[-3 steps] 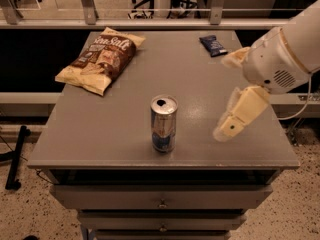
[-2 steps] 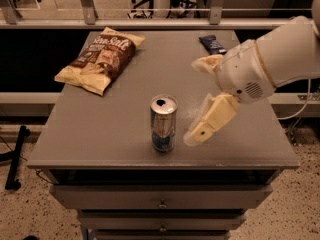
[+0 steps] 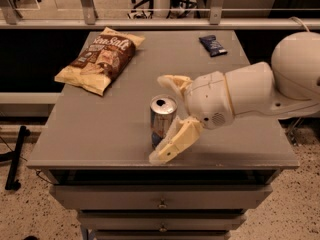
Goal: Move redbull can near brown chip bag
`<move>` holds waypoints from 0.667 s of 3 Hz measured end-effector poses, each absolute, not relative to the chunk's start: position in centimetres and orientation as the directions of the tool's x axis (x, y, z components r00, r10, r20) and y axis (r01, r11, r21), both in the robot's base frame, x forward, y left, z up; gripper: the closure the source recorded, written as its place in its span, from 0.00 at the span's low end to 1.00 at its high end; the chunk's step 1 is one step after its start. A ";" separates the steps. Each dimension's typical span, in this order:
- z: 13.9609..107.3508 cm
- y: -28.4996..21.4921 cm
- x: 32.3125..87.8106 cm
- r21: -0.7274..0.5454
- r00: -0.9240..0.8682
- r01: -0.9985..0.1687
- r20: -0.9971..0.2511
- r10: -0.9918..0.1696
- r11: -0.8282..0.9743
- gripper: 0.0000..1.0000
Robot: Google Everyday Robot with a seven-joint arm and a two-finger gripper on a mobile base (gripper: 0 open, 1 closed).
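The redbull can (image 3: 162, 118) stands upright near the front middle of the grey table (image 3: 100, 139). It is silver and blue with an opened pull-tab top. The brown chip bag (image 3: 101, 59) lies flat at the table's back left, with "Sea Salt" lettering showing. My gripper (image 3: 158, 119) reaches in from the right and is open. One cream finger (image 3: 175, 80) is behind the can and the other finger (image 3: 176, 141) is in front of it. The can sits between them. I cannot tell whether the fingers touch it.
A small dark blue snack packet (image 3: 212, 45) lies at the table's back right. The white arm (image 3: 250, 94) spans the right side of the table. Drawers (image 3: 160, 201) are under the tabletop. A railing runs behind the table.
My gripper has moved left from the table's right side to the can, and its fingers now straddle the can. The can and chip bag have not moved.
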State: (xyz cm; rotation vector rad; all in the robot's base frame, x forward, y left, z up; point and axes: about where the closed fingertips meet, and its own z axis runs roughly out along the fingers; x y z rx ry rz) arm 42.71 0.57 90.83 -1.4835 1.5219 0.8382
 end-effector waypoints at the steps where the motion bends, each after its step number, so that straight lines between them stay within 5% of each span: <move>1: 89.7 0.5 43.0 -0.084 0.046 -0.992 -0.928 -0.370 0.089 0.00; 2: 89.0 0.1 43.5 -0.076 0.038 -0.991 -0.950 -0.311 0.108 0.18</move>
